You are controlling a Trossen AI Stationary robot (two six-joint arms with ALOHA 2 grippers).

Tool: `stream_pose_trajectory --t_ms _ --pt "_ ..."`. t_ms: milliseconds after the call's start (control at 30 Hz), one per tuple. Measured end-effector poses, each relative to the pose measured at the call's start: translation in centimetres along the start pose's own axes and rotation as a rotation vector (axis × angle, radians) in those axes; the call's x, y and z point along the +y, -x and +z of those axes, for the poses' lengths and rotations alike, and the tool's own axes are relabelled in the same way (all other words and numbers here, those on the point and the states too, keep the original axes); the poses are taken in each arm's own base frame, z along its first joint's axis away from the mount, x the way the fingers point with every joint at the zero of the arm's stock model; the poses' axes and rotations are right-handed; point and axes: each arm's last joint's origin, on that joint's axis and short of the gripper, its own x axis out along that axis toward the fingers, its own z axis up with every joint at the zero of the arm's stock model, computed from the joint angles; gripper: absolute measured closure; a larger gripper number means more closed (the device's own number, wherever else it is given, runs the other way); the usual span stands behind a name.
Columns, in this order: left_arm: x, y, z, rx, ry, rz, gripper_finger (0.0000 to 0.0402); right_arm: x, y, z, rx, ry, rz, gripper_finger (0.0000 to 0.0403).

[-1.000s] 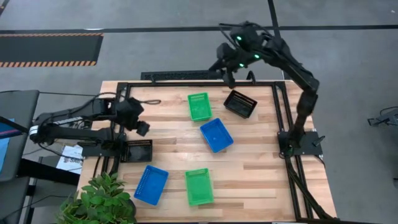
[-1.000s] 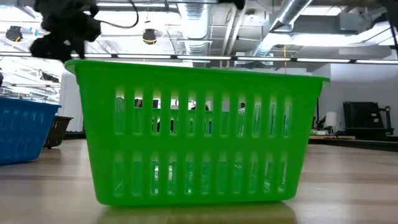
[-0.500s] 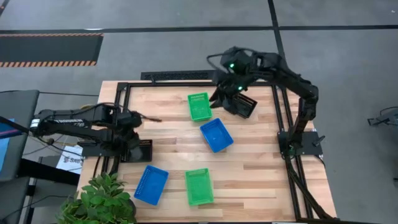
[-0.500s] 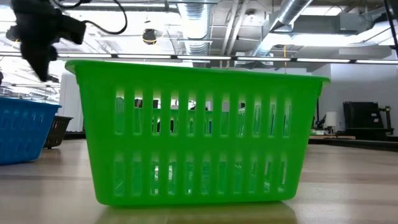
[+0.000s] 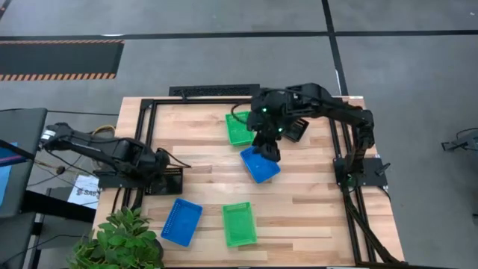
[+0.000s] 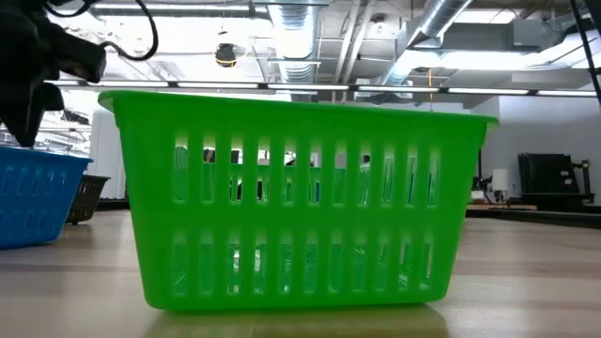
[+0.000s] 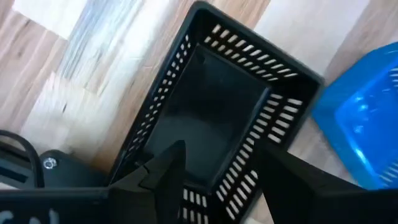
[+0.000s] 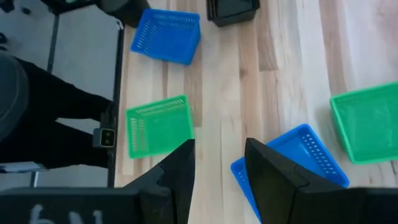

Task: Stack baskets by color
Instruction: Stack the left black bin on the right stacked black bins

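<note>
Above the blue basket at mid-table, the right gripper hung with its jaws apart and empty, a basket corner below them. If it came down off the wall, the fingers could push the basket aside toward the green basket. At the left edge, the left gripper was still above the black basket, jaws not closed; a shallow bite could slip.

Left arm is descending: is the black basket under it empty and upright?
Yes. The black basket sits open side up, its bare floor visible between the left gripper's fingers.
</note>
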Motion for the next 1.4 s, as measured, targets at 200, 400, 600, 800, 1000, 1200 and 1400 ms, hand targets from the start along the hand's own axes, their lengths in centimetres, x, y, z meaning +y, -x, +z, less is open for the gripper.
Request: stream_pose_trajectory --t_ms 200,400,600,800,1000,1200,1400 --pt "-0.7 -2.1 0.1 0.03 -0.065 0.046 0.0225 1.1 -0.4 -0.2 0.017 0.005 -0.007 0.0244" --pt "-0.8 -3.5 0.6 -0.014 -0.078 0.196 0.0226 1.9 -0.7 -0.4 0.022 -0.014 -0.035 0.0244" --pt "-1.3 -4.6 1.3 -0.033 -0.078 0.251 0.0277 1.7 -0.6 -0.5 0.03 -0.033 -0.039 0.0244" --pt "-2.6 -6.3 3.1 -0.113 -0.061 0.208 0.0369 1.2 -0.5 -0.4 0.028 -0.046 -0.048 0.0244" --pt "-3.3 -8.0 5.7 -0.218 -0.046 0.169 0.0392 0.3 -0.3 -0.3 0.02 -0.063 -0.064 0.0244" --pt "-3.3 -9.0 9.7 -0.404 -0.024 0.048 0.0386 0.0 -0.2 -0.2 0.018 -0.064 -0.069 0.0244" --pt "-2.6 -8.9 13.6 -0.593 0.078 -0.159 0.0385 -0.4 -0.1 -0.2 0.007 -0.068 -0.133 0.0244"
